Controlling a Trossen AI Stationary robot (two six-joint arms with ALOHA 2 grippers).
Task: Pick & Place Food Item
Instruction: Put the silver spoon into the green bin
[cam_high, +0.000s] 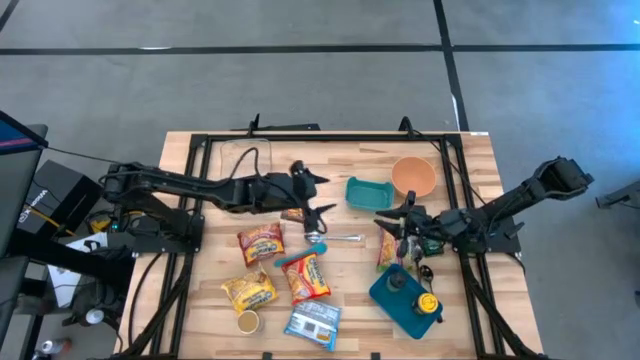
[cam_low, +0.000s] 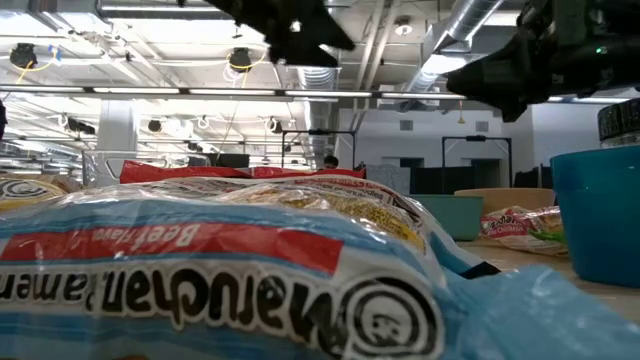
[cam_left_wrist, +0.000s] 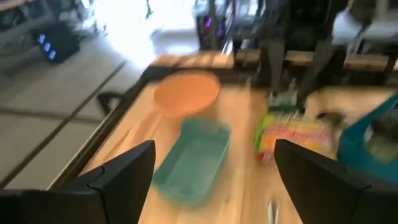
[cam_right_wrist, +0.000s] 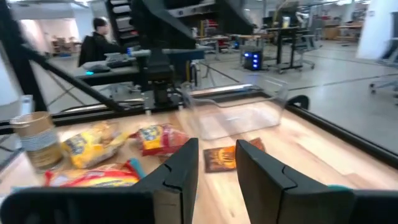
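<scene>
At the table's near edge, about 6 o'clock from its centre, lies a blue ramen packet, with a paper cup just beside it at 9 o'clock. Above these sit a yellow snack bag, a red-and-yellow snack bag and another red snack bag. At 4 o'clock rests a dark blue tray carrying a small yellow item.

The right gripper reaches in from 3 o'clock and hovers above the table near a colourful food packet that stands on edge just at its 6 o'clock. Its fingers stand narrowly apart with nothing between them.

The left gripper comes in from 9 o'clock and hangs near the centre, jaws spread wide and empty, over a small brown packet; a spoon lies at its 5 o'clock.

Farther back, a teal rectangular dish sits at 1 o'clock, with an orange bowl just beyond it to the right. A clear plastic container stands at 11 o'clock near the far edge.

Beyond the table, a person sits at a desk.
</scene>
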